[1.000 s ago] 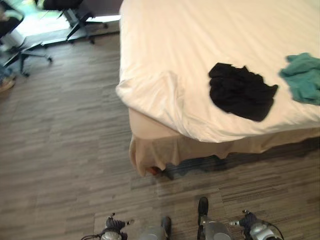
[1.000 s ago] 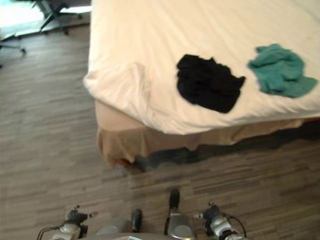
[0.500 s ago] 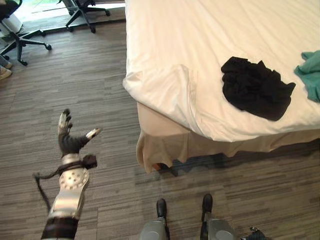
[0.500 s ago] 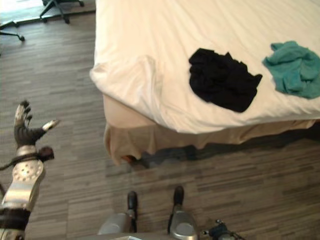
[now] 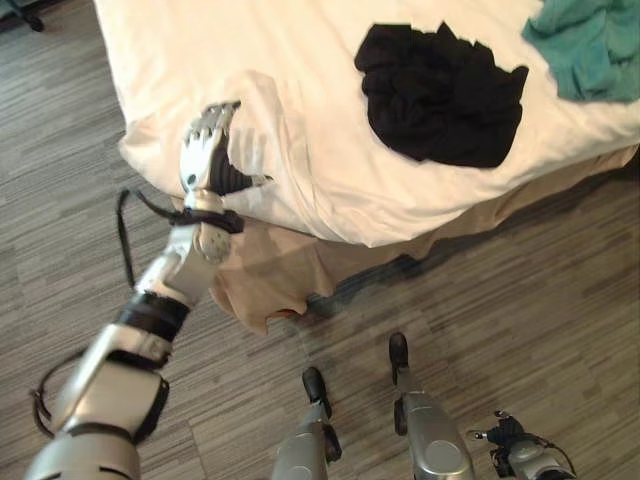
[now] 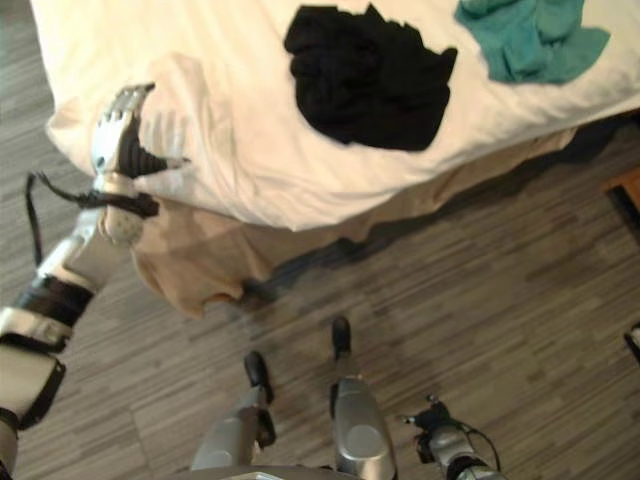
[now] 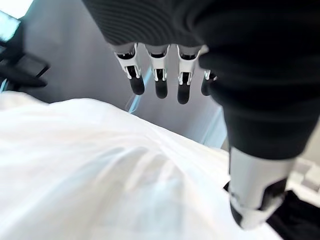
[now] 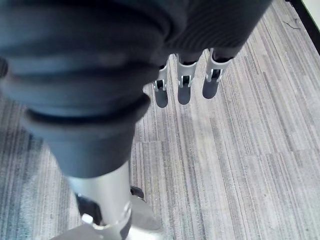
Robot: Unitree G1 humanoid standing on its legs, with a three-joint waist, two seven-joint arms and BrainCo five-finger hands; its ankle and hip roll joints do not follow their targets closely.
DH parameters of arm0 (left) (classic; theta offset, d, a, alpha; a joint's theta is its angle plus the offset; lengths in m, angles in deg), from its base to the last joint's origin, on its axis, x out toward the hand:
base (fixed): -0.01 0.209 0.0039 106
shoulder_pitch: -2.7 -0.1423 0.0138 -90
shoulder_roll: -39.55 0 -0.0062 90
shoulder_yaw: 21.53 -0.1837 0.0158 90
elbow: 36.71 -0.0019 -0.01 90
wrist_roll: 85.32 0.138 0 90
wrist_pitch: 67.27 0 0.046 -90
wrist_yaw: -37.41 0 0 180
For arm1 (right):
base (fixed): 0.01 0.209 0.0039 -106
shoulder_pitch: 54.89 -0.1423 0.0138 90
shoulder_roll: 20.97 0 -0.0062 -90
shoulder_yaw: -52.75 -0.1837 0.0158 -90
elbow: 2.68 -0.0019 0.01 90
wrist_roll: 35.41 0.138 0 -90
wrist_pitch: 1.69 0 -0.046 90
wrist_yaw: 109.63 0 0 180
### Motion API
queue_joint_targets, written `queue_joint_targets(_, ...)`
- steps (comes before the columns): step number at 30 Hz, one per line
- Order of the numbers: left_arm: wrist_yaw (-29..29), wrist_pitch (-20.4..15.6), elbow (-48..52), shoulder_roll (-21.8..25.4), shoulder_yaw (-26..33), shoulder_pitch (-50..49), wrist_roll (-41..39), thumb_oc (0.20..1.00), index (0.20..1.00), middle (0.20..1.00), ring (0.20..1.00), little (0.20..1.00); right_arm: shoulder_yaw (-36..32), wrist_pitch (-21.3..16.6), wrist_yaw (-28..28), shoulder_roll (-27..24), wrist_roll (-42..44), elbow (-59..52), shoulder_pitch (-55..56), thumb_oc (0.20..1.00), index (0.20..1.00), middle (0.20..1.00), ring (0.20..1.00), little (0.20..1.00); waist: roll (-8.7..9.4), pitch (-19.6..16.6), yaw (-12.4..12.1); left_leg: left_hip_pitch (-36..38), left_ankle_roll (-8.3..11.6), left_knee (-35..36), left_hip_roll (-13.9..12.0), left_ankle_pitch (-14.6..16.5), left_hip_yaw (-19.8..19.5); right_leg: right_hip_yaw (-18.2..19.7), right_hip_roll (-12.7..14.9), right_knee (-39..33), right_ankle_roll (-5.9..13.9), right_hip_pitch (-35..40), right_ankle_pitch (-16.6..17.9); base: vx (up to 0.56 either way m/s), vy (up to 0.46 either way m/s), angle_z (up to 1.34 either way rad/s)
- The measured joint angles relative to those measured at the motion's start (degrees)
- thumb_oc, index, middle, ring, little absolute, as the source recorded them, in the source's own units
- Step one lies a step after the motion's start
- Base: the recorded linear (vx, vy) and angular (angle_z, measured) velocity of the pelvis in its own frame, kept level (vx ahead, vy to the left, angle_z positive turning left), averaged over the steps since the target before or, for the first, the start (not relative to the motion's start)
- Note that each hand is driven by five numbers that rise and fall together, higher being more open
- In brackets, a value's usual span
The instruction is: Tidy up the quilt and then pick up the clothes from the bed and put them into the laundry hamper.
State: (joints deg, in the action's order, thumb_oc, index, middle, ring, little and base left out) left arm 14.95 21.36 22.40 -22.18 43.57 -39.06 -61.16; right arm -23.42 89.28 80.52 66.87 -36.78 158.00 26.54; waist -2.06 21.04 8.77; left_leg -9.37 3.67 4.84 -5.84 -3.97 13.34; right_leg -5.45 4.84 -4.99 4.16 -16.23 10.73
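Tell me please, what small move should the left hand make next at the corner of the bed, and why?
Probably lower the left hand onto the folded-up corner of the quilt and close the fingers on it. The hand is open over that fold, holding nothing, and the corner looks bunched. The black clothes and the teal clothes lie untouched on the bed.

The quilt (image 5: 300, 110) is seen as soft, matt cream cloth, smooth over most of its surface and creased at the folded corner, with a duller tan fabric skirt (image 5: 270, 280) hanging rumpled beneath it. The black garment (image 5: 440, 95) and the teal garment (image 5: 590, 45) are shown as crumpled matt cloth. The floor (image 5: 520, 330) is laid in grey, streaked planks with a wood-like grain and a low sheen.
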Motion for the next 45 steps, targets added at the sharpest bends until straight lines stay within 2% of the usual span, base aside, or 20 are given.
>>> queue_joint_targets(1,-0.45,1.05,-2.08,1.13,-2.51,2.93,2.12,1.000,1.000,1.000,1.000,1.000,0.09,-0.26,0.06,-0.38,0.36,-0.01,-0.34,1.000,1.000,1.000,1.000,1.000,-0.36,0.67,0.29,-0.51,0.04,-0.01,-0.05,-0.03,0.15,0.22,-0.10,-0.01,0.13,-0.68,0.12,-0.06,0.003,-0.07)
queue_joint_targets(2,-0.10,2.00,-5.47,3.23,-8.77,7.51,4.67,0.900,0.900,0.900,0.900,0.900,0.41,-0.83,0.09,-0.83,0.47,-0.03,-0.68,1.000,1.000,1.000,1.000,1.000,-0.53,1.28,0.32,-1.37,0.15,-0.02,-0.06,-0.17,0.19,0.35,-0.14,0.09,-0.25,-1.63,0.47,-0.08,-0.001,-0.05)
queue_joint_targets(3,1.11,2.74,-9.69,6.08,-16.80,13.61,8.28,0.580,0.580,0.580,0.580,0.580,0.66,-1.09,0.11,-1.56,1.48,-0.07,-1.77,1.000,1.000,1.000,1.000,1.000,-0.80,2.31,0.29,-2.64,0.19,-0.02,0.00,-0.54,0.18,0.40,-0.10,0.28,-0.27,-2.85,0.78,-0.09,-0.007,-0.05)
queue_joint_targets(4,1.65,3.21,-10.49,6.72,-18.08,15.47,9.34,0.272,0.272,0.272,0.272,0.272,0.50,-1.05,0.41,-2.02,1.77,-0.09,-2.78,1.000,1.000,1.000,1.000,1.000,-0.89,3.69,0.51,-2.67,0.17,-0.02,0.04,-0.62,0.31,0.59,-0.13,0.30,-0.59,-3.01,1.13,-0.11,-0.008,-0.09)
queue_joint_targets(5,3.54,3.24,-15.93,6.43,-23.96,19.70,11.86,0.200,0.200,0.200,0.200,0.200,0.79,-1.29,0.63,-2.71,2.31,-0.12,-3.64,1.000,1.000,1.000,1.000,1.000,-1.05,4.98,0.67,-2.93,0.21,-0.03,-0.02,-0.67,0.53,0.83,-0.20,0.32,-0.61,-3.38,1.18,-0.06,-0.016,-0.09)
queue_joint_targets(8,6.68,3.59,-18.35,6.24,-22.19,19.28,13.16,0.200,0.200,0.200,0.200,0.200,0.62,-1.27,0.78,-3.30,4.04,-0.62,-5.02,1.000,1.000,1.000,1.000,1.000,-1.21,6.21,1.65,-2.85,0.28,-0.02,-0.16,-0.70,0.31,0.92,-0.34,0.32,-0.67,-3.35,1.22,0.01,-0.032,-0.07)
queue_joint_targets(9,7.76,3.85,-18.11,2.57,-11.08,12.40,11.86,0.200,0.200,0.200,0.200,0.200,0.54,-1.08,0.39,-2.99,4.39,-1.05,-4.44,1.000,1.000,1.000,1.000,1.000,-1.16,6.30,2.01,-0.60,0.31,0.00,-0.52,-0.69,0.20,0.63,-0.68,0.32,-0.70,-1.30,1.23,0.04,-0.017,-0.15)
queue_joint_targets(13,10.22,3.04,-17.89,0.68,-5.49,3.72,9.29,0.200,0.200,0.200,0.200,0.200,-0.12,-0.72,-0.50,-3.27,5.95,-1.65,-3.20,1.000,1.000,1.000,1.000,1.000,-1.39,6.06,2.09,5.00,1.08,0.25,-0.87,-0.10,-0.32,-1.66,-0.85,0.28,-1.60,4.04,0.18,0.08,0.027,-0.11)
queue_joint_targets(15,11.25,2.24,-14.41,-0.78,2.35,-7.52,5.89,0.200,0.200,0.200,0.200,0.200,-1.41,-0.69,-0.52,-3.28,6.49,-3.86,-1.90,1.000,1.000,1.000,1.000,1.000,-2.22,4.58,2.52,6.75,2.05,0.39,-1.57,1.50,-1.10,-1.65,-1.49,0.26,-1.57,5.61,-0.25,0.09,0.051,-0.05)
queue_joint_targets(16,11.33,2.03,-13.29,-1.78,4.22,-11.86,5.06,1.000,1.000,1.000,1.000,1.000,-2.37,-0.58,-0.54,-3.23,6.49,-5.10,-1.36,1.000,1.000,1.000,1.000,1.000,-2.74,3.51,2.21,6.69,2.08,0.38,-1.68,1.79,-1.63,-2.01,-1.60,0.26,-1.63,5.72,-0.28,0.08,0.048,0.06)
queue_joint_targets(18,11.26,0.58,-10.21,-7.94,14.88,-27.19,2.62,1.000,1.000,1.000,1.000,1.000,-5.60,0.66,-0.52,-3.48,6.62,-10.51,0.35,1.000,1.000,1.000,1.000,1.000,-3.08,0.69,1.79,8.51,1.88,0.39,-1.67,2.17,-1.60,-1.92,-1.58,0.25,-1.65,7.47,-0.48,0.07,0.054,0.03)
queue_joint_targets(22,14.89,0.36,-12.70,-14.02,16.09,-46.30,0.65,1.000,1.000,1.000,1.000,1.000,-5.70,0.56,-0.56,-6.70,6.31,-29.17,6.14,1.000,1.000,1.000,1.000,1.000,-3.13,-6.02,-0.10,9.82,1.51,0.37,-1.39,3.01,-1.66,-1.98,-1.29,-0.07,-1.27,8.65,-1.46,0.06,0.068,0.02)
queue_joint_targets(23,16.57,1.00,-16.79,-15.34,14.09,-51.39,0.66,1.000,1.000,1.000,1.000,1.000,-5.84,-1.25,-0.50,-7.88,5.87,-32.23,5.81,0.200,0.200,0.200,0.200,0.200,-2.44,-7.61,-1.13,9.79,1.41,0.38,-1.22,3.20,-1.68,-2.09,-1.07,-0.07,-1.26,8.72,-2.02,0.04,0.069,0.05)
queue_joint_targets(26,17.39,1.33,-24.98,-17.85,15.88,-55.58,0.66,1.000,1.000,1.000,1.000,1.000,-6.55,-0.15,-0.62,-9.53,5.83,-39.57,5.94,0.200,0.200,0.200,0.200,0.200,-0.66,-8.78,-3.94,9.30,1.20,0.38,-0.98,3.40,-2.05,-2.53,-0.71,-0.06,-1.44,8.26,-2.13,0.00,0.053,0.08)
queue_joint_targets(29,16.54,1.92,-35.59,-25.94,26.01,-61.81,-11.29,1.000,1.000,1.000,1.000,1.000,-4.84,-2.71,-0.45,-11.53,5.81,-59.77,2.30,0.200,0.200,0.200,0.200,0.200,0.52,-10.06,-4.43,8.43,0.70,0.38,-0.51,2.95,-3.27,-4.03,0.06,-0.07,-1.04,8.23,-1.84,-0.12,0.004,0.16)
queue_joint_targets(34,13.67,0.38,-32.91,-26.00,20.65,-58.69,-19.07,1.000,1.000,1.000,1.000,1.000,6.05,-5.86,0.43,-13.26,5.86,-60.82,-22.20,0.200,0.200,0.200,0.200,0.200,1.87,-9.89,-10.02,0.62,0.69,-0.03,-0.03,-1.28,-7.62,-8.07,0.93,0.27,-0.15,2.64,0.36,-0.25,-0.065,0.44)
queue_joint_targets(36,11.94,-0.66,-31.24,-24.84,15.69,-52.24,-19.40,1.000,1.000,1.000,1.000,1.000,15.18,-6.33,1.95,-15.09,5.67,-56.42,-39.80,0.200,0.200,0.200,0.200,0.200,0.99,-5.83,-13.60,-4.18,0.77,-1.61,0.12,-3.07,-10.36,-10.57,1.48,1.06,-0.60,0.12,1.07,-0.29,-0.083,0.58)
queue_joint_targets(39,8.87,-2.01,-25.02,-21.29,8.68,-39.85,-19.53,1.000,1.000,1.000,1.000,1.000,16.94,-7.39,5.96,-14.37,4.47,-46.43,-63.26,0.200,0.200,0.200,0.200,0.200,0.61,3.97,-16.93,-14.15,2.07,-6.61,0.28,-3.46,-14.14,-13.39,2.42,5.69,-1.17,-7.69,0.74,-0.21,-0.041,0.60)
queue_joint_targets(44,7.00,-3.56,-12.82,-19.72,5.22,-36.98,-19.56,1.000,1.000,1.000,1.000,1.000,12.82,-6.62,10.53,-7.83,6.43,-36.47,-61.63,0.200,0.200,0.200,0.200,0.200,0.85,10.25,-19.81,-23.77,1.62,-8.25,1.59,-4.97,-14.23,-15.09,5.87,13.14,-2.56,-18.10,-1.36,-0.09,0.020,0.36)
queue_joint_targets(45,7.02,-3.80,-12.53,-19.90,4.89,-36.96,-19.58,1.000,1.000,1.000,1.000,1.000,11.40,-8.48,12.90,-6.90,6.37,-38.46,-59.94,0.200,0.200,0.200,0.200,0.200,0.71,10.59,-19.76,-25.40,1.60,-8.01,1.94,-5.12,-14.34,-15.15,6.40,13.87,-2.45,-19.94,-1.45,-0.08,0.010,0.26)
